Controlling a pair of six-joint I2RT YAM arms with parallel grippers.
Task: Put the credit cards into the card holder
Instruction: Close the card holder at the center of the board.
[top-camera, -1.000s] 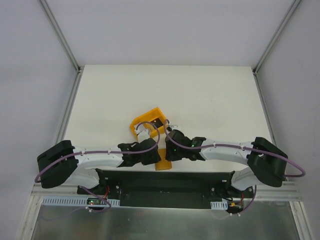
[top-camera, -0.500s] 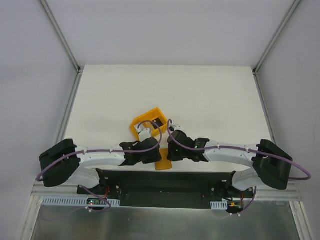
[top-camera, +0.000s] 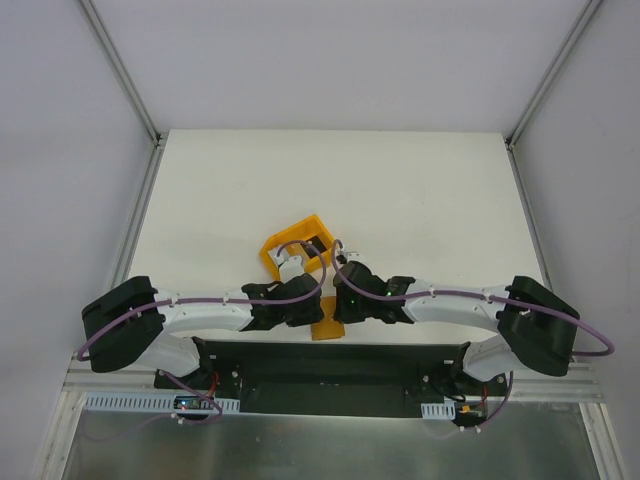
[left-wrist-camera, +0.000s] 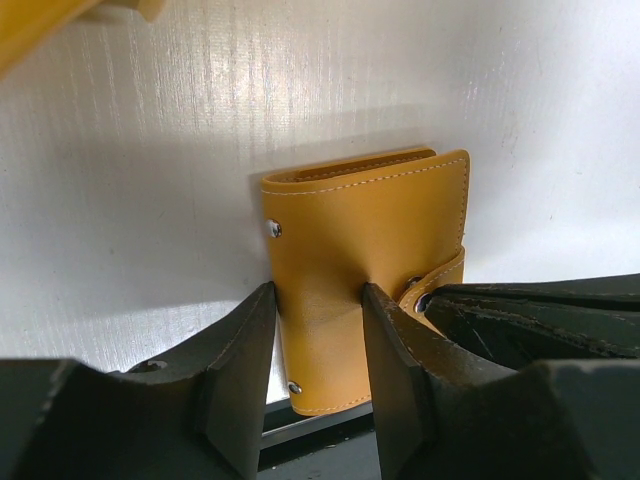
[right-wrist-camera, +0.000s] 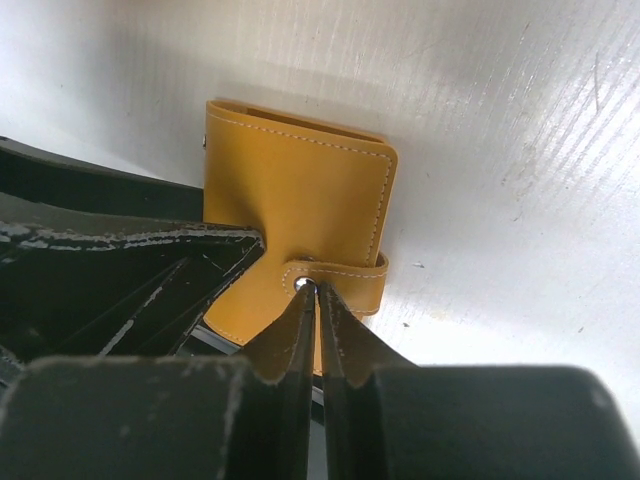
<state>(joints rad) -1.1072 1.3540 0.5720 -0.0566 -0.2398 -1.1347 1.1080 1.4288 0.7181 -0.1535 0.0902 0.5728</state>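
Observation:
The card holder (left-wrist-camera: 360, 220) is a closed orange-tan wallet lying flat at the table's near edge, its snap tab (right-wrist-camera: 345, 272) wrapped over one side. In the top view only a strip of it shows between the two wrists. My left gripper (left-wrist-camera: 315, 295) is open, one finger at the wallet's left edge and the other resting on its cover. My right gripper (right-wrist-camera: 312, 288) is shut, its tips touching the metal stud of the tab on the wallet (right-wrist-camera: 290, 190). No credit card shows clearly; something dark lies inside the bin.
A yellow-orange plastic bin (top-camera: 275, 246) stands just beyond the grippers, and its corner shows in the left wrist view (left-wrist-camera: 40, 25). The table's near edge and a dark base plate (top-camera: 330, 365) lie right under the wallet. White table (top-camera: 400, 190) stretches beyond.
Both wrists have hardly moved over the wallet; the right gripper has shut at the tab. The wallet and bin have not moved.

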